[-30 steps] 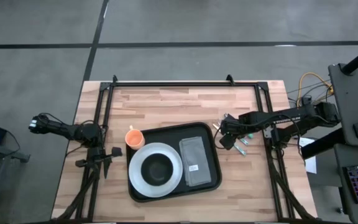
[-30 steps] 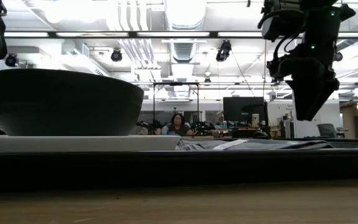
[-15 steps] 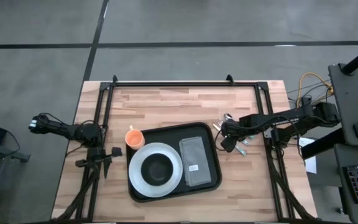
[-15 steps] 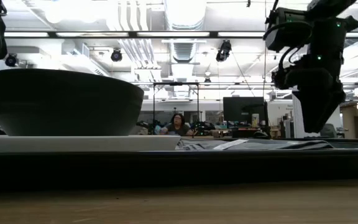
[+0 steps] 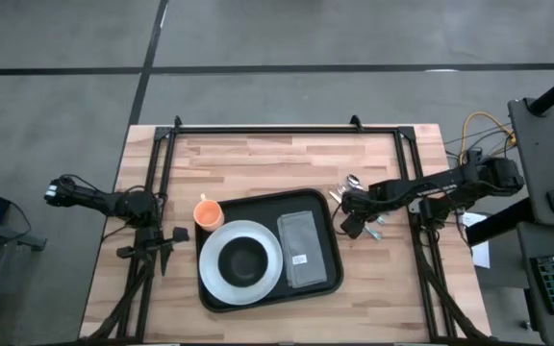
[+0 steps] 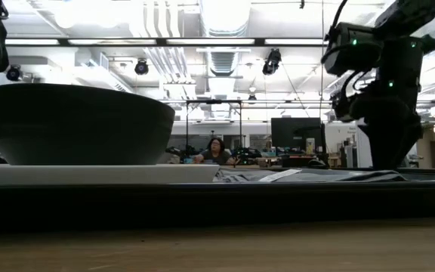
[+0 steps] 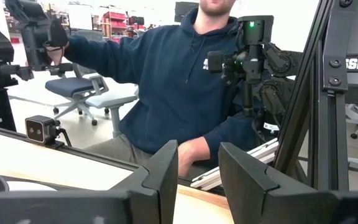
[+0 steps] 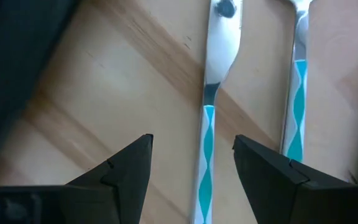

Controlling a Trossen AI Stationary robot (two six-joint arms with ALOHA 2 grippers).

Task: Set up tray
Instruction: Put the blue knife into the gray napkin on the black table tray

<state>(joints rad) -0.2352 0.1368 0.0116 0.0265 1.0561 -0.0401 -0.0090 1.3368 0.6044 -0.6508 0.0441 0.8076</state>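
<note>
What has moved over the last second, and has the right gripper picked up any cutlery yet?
The right gripper has come down toward the cutlery beside the tray, and now hangs with its open fingers astride a teal-handled utensil. Nothing is gripped yet. The left gripper, the tray, plate, bowl, napkin and orange cup are where they were.

Orange cup (image 5: pixel 207 212), white plate (image 5: pixel 241 260) with dark bowl (image 5: pixel 243 258), grey napkin (image 5: pixel 302 248).
</note>
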